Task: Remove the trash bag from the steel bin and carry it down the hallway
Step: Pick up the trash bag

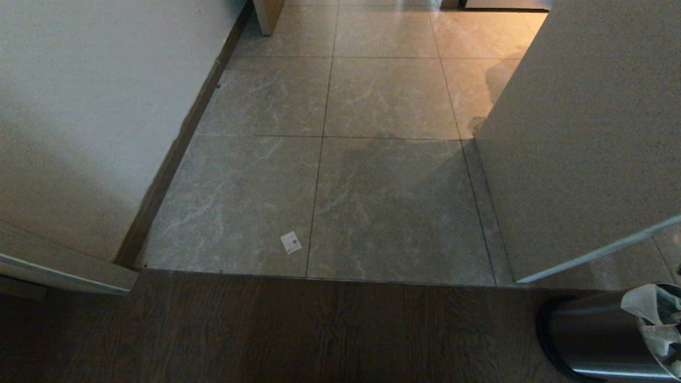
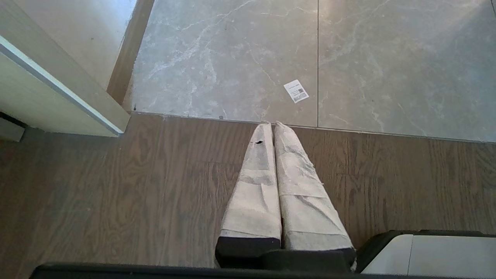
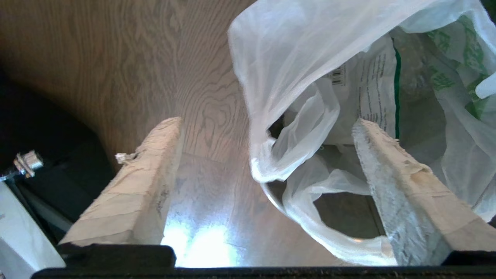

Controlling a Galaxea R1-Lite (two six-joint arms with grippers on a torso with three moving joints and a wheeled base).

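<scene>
We hold our right gripper (image 3: pixel 267 155) with jaws spread wide, the trash bag (image 3: pixel 302 77) and its knotted handle lying between them toward the right-hand finger, ungripped.

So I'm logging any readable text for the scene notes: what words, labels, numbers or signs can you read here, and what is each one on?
No text can be read as words.
White sticker on the floor tile: a printed code square and tiny lines, too small to read.
Trash bag: a barcode and lines of small black print, blurred; green print, shapes only.
Steel bin: no lettering visible.
</scene>
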